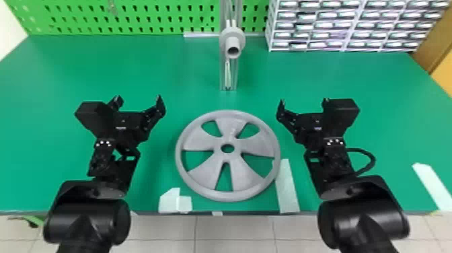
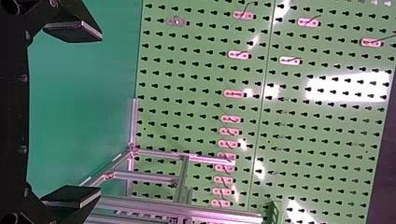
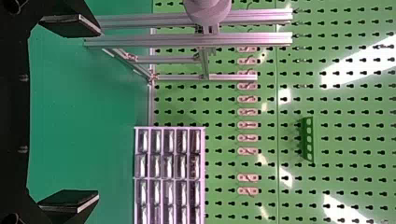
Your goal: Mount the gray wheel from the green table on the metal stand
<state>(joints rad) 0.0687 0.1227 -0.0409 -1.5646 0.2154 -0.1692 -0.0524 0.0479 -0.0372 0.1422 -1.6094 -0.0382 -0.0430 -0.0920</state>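
Observation:
The gray wheel (image 1: 199,170) lies flat on the green table (image 1: 60,77), near its front edge. Behind it rises the metal stand (image 1: 228,75), with a gray round hub facing forward; the stand's rails (image 3: 187,41) also appear in the right wrist view. My left gripper (image 1: 138,100) is open to the left of the wheel, and my right gripper (image 1: 303,101) is open to its right; neither touches it. In the left wrist view my left gripper (image 2: 72,114) has nothing between its fingers, and in the right wrist view my right gripper (image 3: 69,114) is likewise bare between them.
A rack of small drawers (image 1: 348,25) stands at the back right against the green pegboard (image 1: 134,16). Pale tape strips (image 1: 287,186) lie by the wheel's right side, at its front left, and near the table's right edge.

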